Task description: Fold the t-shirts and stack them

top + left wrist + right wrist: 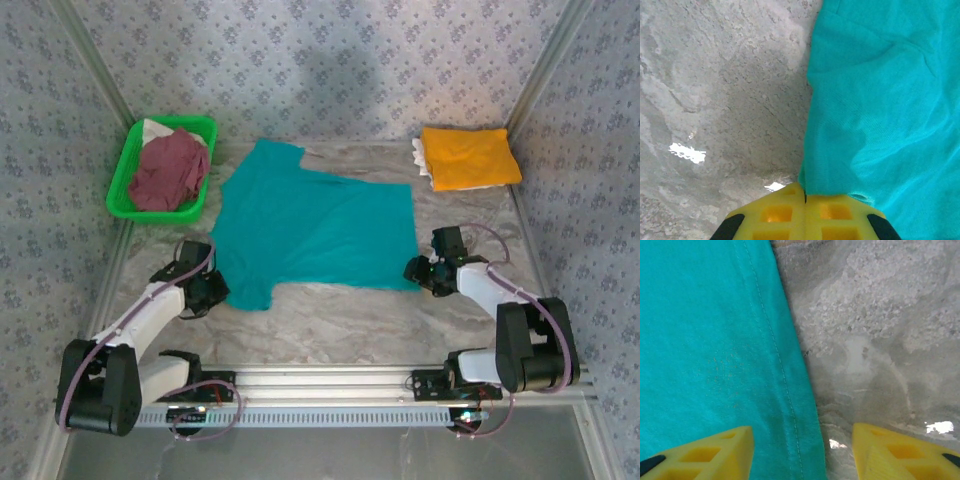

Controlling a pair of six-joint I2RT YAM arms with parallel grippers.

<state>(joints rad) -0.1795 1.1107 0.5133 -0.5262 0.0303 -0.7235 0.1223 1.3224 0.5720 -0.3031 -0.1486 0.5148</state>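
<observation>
Two robot arms reach onto a grey marbled worktop where a teal t-shirt lies spread out in the middle. The left tool is clamped tight on the shirt's near left edge, its yellow fingers pressed together with a pinch of teal cloth between them. The right tool stands open at the shirt's near right corner, holding nothing; one finger sits above the stitched hem, the other above bare worktop. A folded orange-yellow t-shirt rests at the far right, well apart from the teal one. A maroon t-shirt lies crumpled inside a green basket at the far left.
</observation>
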